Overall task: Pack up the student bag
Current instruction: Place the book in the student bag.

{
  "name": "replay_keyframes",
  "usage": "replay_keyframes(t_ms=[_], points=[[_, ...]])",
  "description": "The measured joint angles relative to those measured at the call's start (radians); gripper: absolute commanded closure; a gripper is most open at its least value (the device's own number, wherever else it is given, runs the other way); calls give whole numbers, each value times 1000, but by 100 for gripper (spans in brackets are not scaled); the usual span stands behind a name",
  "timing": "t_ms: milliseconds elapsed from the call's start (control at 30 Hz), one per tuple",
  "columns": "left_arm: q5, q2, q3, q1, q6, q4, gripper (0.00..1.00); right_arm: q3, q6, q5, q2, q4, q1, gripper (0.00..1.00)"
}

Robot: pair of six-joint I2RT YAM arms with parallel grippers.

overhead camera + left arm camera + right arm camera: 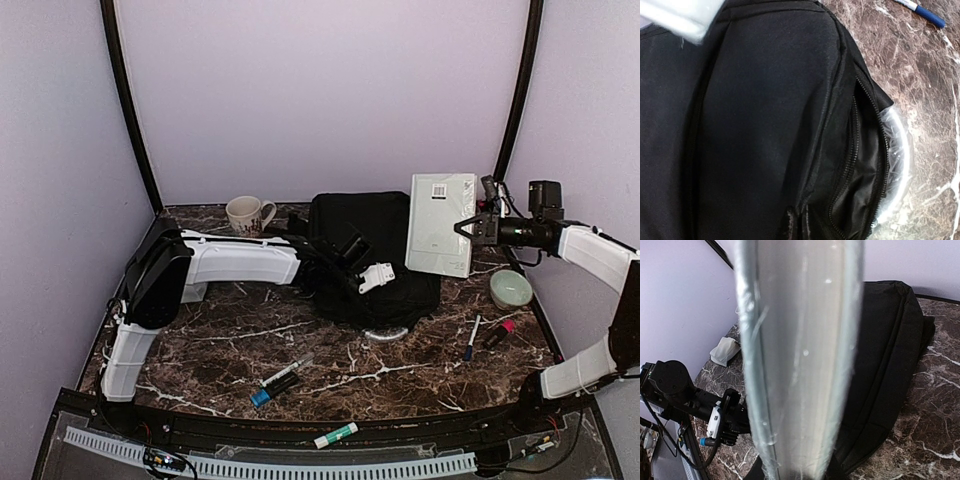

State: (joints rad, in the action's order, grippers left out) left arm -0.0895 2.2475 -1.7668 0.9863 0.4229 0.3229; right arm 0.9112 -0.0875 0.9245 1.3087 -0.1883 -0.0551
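The student bag [385, 225], a large black backpack, lies flat at the middle back of the table. My left gripper [365, 282] is down on its front edge. In the left wrist view the fingertips [789, 222] are shut on a fold of the bag's fabric [765, 110], beside an unzipped pocket [865, 175]. My right gripper [468, 228] is shut on a pale plastic-wrapped book [440, 222], held in the air over the bag's right side. The book's edge [800, 355] fills the right wrist view and hides the fingers.
A white mug [248, 214] stands back left and a green bowl [510, 288] at the right. A blue pen [471, 338] and a pink marker [498, 333] lie right of the bag. Two markers [282, 378] lie front centre. A clear plastic item [896, 160] sticks out under the bag.
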Motion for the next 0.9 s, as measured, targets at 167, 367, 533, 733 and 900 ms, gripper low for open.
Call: replay_keyframes(t_ms=[167, 367, 533, 733, 900], points=[[20, -3, -2, 0, -5, -34, 100, 52, 5, -10, 0, -74, -7, 100], [54, -65, 14, 0, -14, -90, 100, 206, 50, -9, -4, -235, -18, 100], [89, -146, 23, 0, -25, -158, 100, 332, 82, 7, -23, -361, -53, 100], [106, -169, 21, -21, -70, -214, 100, 387, 148, 59, -82, -467, -74, 100], [42, -169, 19, -61, -157, -247, 100, 378, 255, 121, -143, -578, -73, 100]])
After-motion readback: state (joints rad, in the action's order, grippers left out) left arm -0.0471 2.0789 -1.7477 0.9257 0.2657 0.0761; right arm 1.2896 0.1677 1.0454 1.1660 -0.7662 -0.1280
